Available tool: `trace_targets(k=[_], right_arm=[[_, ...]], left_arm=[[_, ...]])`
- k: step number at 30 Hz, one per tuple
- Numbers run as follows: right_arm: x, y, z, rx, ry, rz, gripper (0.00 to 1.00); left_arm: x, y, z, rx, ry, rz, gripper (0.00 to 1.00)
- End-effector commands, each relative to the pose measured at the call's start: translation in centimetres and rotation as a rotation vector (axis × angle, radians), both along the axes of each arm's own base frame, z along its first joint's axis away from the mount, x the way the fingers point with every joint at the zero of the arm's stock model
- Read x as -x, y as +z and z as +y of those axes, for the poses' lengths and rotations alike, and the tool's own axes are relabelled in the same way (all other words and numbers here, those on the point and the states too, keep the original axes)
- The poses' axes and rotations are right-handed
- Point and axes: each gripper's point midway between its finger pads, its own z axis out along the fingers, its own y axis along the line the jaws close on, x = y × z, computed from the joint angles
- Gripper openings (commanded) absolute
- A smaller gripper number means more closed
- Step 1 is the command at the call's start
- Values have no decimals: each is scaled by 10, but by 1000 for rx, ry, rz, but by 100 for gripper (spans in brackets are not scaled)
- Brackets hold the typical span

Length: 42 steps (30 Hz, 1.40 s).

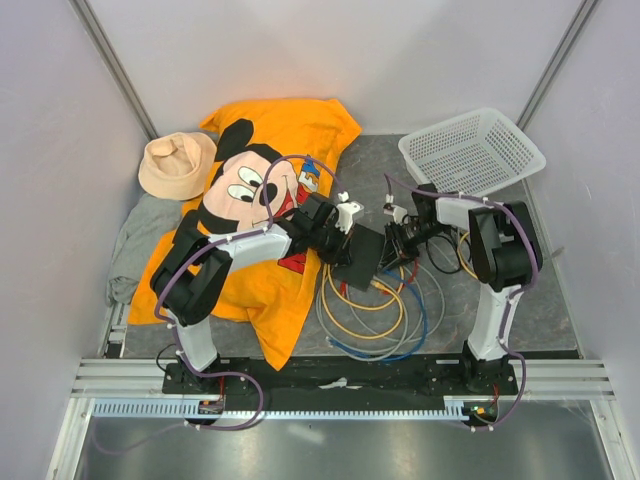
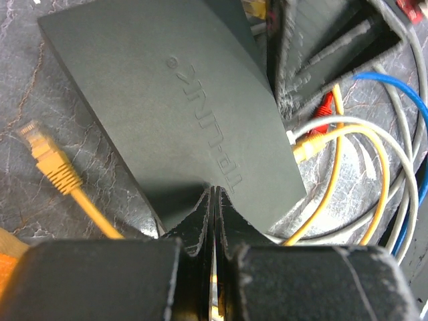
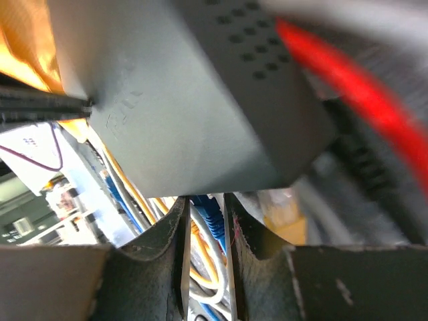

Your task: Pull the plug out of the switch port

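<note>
Right wrist, right hand (image 3: 206, 208) pinching blue plug (image 3: 211, 226), beside switch (image 3: 180, 100)

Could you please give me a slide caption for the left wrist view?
Left claw, shut, at the edge of the switch; a loose yellow plug lies beside.
</note>
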Motion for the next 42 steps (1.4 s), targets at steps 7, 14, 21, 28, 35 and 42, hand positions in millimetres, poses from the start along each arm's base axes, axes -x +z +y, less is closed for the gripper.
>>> trace_targets(k=[7, 14, 21, 28, 35, 42], right_arm=[[-27, -40, -14, -23, 51, 63, 22], [-17, -42, -14, -42, 53, 83, 48], [-31, -44, -27, 34, 17, 32, 45], [-32, -46, -31, 52, -12, 26, 28], [-42, -48, -51, 208, -45, -33, 3], [-21, -55, -63, 341, -44, -7, 0]], left_arm=[[5, -13, 6, -47, 5, 13, 2], [7, -16, 4, -55, -7, 16, 2], [7, -16, 3, -57, -10, 14, 2], [8, -16, 2, -56, -14, 4, 2], [8, -15, 2, -55, -15, 2, 2], [10, -16, 1, -60, -21, 1, 2]])
